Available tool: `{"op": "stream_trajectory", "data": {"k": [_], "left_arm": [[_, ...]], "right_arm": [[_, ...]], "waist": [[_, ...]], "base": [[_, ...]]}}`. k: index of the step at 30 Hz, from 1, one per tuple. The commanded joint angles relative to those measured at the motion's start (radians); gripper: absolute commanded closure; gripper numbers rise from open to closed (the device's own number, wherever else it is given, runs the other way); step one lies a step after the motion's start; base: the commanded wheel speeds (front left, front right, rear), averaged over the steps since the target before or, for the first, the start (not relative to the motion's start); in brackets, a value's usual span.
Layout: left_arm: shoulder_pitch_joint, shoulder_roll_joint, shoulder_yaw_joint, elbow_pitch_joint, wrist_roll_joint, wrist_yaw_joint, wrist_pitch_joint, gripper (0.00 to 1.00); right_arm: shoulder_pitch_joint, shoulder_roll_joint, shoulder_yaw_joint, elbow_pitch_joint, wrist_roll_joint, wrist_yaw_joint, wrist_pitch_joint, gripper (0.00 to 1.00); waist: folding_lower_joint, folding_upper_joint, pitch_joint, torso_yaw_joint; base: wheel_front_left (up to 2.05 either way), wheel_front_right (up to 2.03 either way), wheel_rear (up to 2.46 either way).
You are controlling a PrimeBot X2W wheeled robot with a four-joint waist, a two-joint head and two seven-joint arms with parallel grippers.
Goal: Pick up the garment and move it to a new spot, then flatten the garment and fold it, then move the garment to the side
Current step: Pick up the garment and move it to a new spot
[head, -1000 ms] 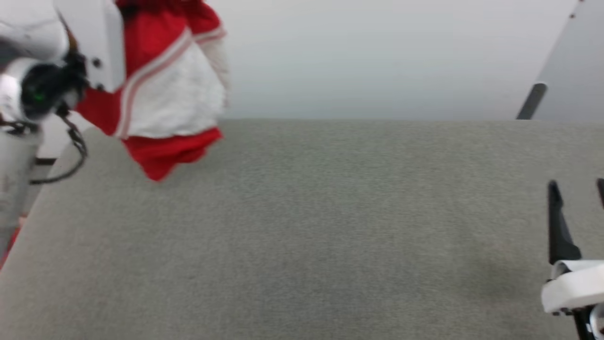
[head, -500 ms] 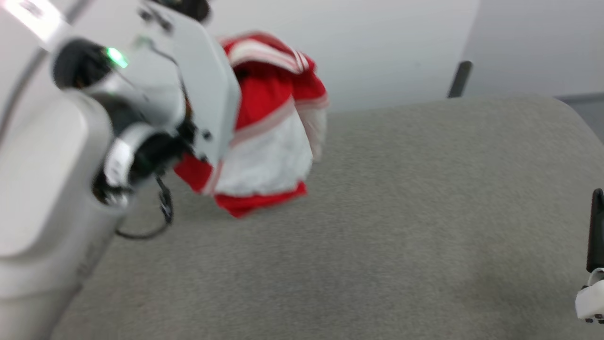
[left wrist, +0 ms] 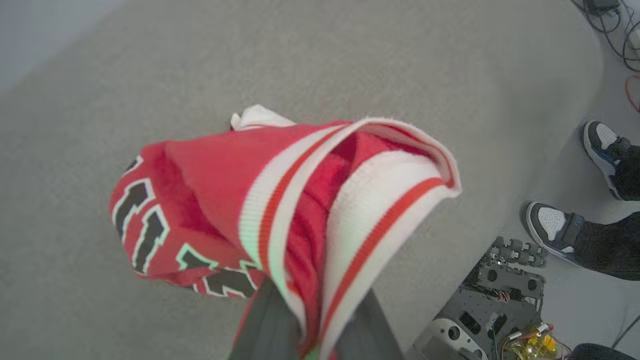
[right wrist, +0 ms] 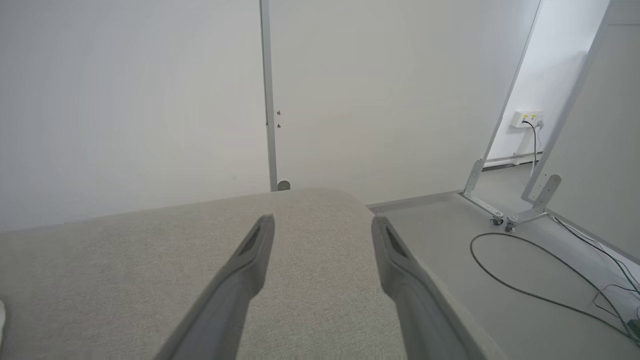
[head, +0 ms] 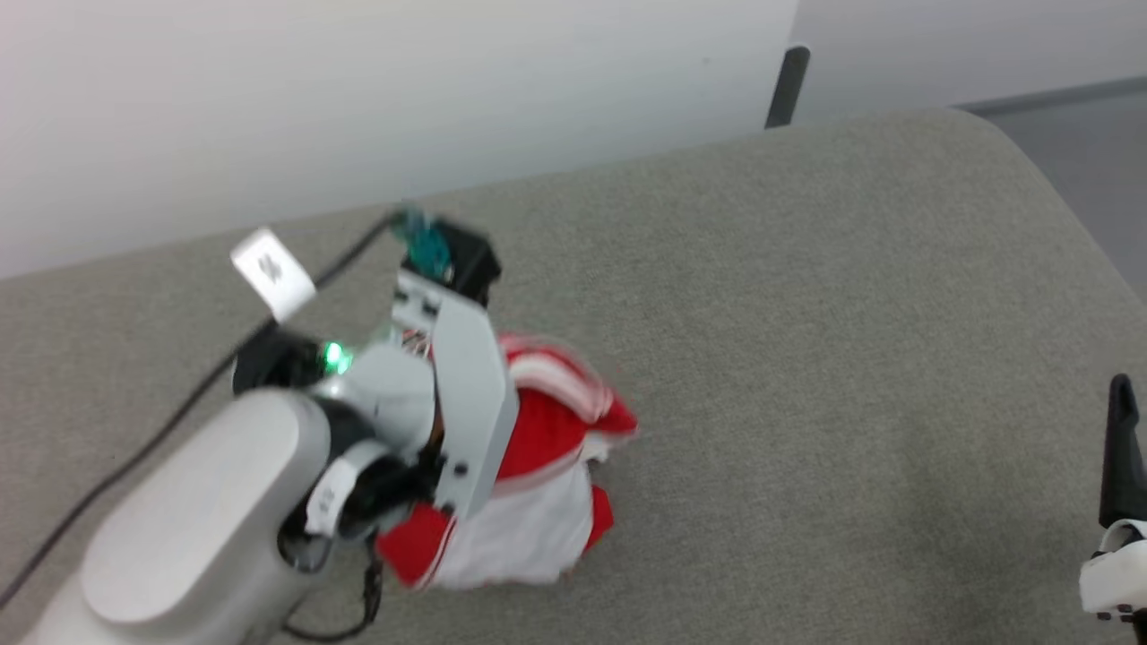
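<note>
Currently pinching the garment (left wrist: 280, 200) by its red-and-white striped trim, with the left gripper (left wrist: 314, 332) closed tight on that ribbed band. Carrying the whole bundle from one edge, probably for a firm bite and for leaving the rest free to drape and spread on landing. Hanging bunched under the pinch, black white-outlined lettering tucked to one side, low over the grey fabric-covered surface (head: 806, 296), left of its middle in the head view; touching it or not, impossible to tell. Judged as mid-carry toward a new spot, with flattening and folding not yet begun. Holding the right gripper (right wrist: 322, 222) spread wide and empty near the surface's right end, well apart from the cloth, presumably out of the way until needed for smoothing.
</note>
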Motion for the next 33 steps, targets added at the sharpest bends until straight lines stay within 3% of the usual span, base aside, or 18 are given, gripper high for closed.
{"op": "stream_trajectory", "data": {"k": [1, 9, 11, 13, 17, 25, 30, 33], "left_arm": [[0.014, 0.011, -0.003, 0.006, -0.003, -0.003, -0.003, 1.00], [0.134, 0.010, -0.055, 0.114, -0.025, -0.033, -0.024, 1.00], [0.148, -0.002, -0.058, 0.147, -0.039, -0.040, -0.032, 0.90], [0.143, -0.002, -0.063, 0.169, -0.036, -0.058, -0.039, 0.72], [0.126, -0.015, -0.053, 0.184, -0.048, -0.080, -0.063, 0.01], [0.133, 0.005, -0.014, 0.141, -0.057, -0.095, -0.120, 0.00], [0.174, 0.026, 0.043, 0.099, -0.047, -0.087, -0.232, 0.00], [0.201, 0.035, 0.080, 0.073, -0.036, -0.107, -0.332, 0.00]], "right_arm": [[0.005, 0.003, 0.003, 0.003, 0.009, 0.001, -0.006, 0.00], [-0.013, 0.003, 0.027, 0.035, 0.023, 0.001, -0.020, 0.00], [-0.017, 0.003, 0.036, 0.038, 0.025, 0.001, -0.020, 0.00], [-0.022, 0.003, 0.039, 0.044, 0.022, 0.001, -0.021, 0.00], [-0.017, 0.003, 0.048, 0.038, 0.008, 0.001, -0.012, 0.00], [0.007, 0.003, 0.078, 0.020, -0.020, 0.001, 0.020, 0.00], [0.016, 0.003, 0.103, 0.005, -0.034, 0.001, 0.038, 0.00], [0.025, 0.003, 0.116, -0.003, -0.035, 0.001, 0.043, 0.00]], "waist": [[0.0000, -0.0001, 0.015, -0.013], [0.0000, -0.0001, 0.021, -0.008], [0.0000, -0.0001, 0.018, -0.003], [0.0000, -0.0001, 0.013, 0.006], [0.0000, -0.0001, -0.006, 0.030], [0.0000, -0.0001, -0.075, 0.096], [0.0000, -0.0001, -0.119, 0.137], [0.0000, -0.0001, -0.136, 0.159]], "base": [[0.00, 0.00, 0.00], [0.00, 0.00, 0.00], [0.00, 0.00, 0.00], [0.00, 0.00, 0.00], [0.00, 0.00, 0.00], [0.00, 0.00, 0.00], [0.00, 0.00, 0.00], [0.00, 0.00, 0.00]]}}
